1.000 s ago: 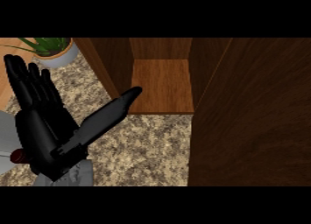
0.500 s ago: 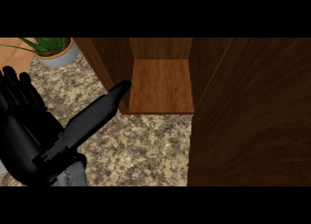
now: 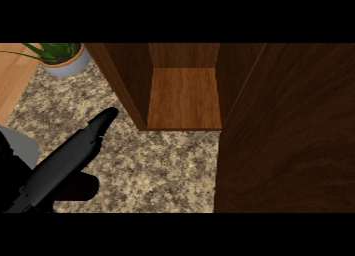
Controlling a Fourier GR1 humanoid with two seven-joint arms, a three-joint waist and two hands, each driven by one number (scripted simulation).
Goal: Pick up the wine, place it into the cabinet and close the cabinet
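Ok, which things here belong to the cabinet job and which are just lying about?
Job: open brown wooden cabinet; its dark wooden door; black left hand. The wine bottle shows in part.
Lying about: green plant in a grey pot; speckled stone counter.

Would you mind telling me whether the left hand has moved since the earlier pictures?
Yes. The left hand has slid down and left, away from the potted plant; most of it is now off the view.
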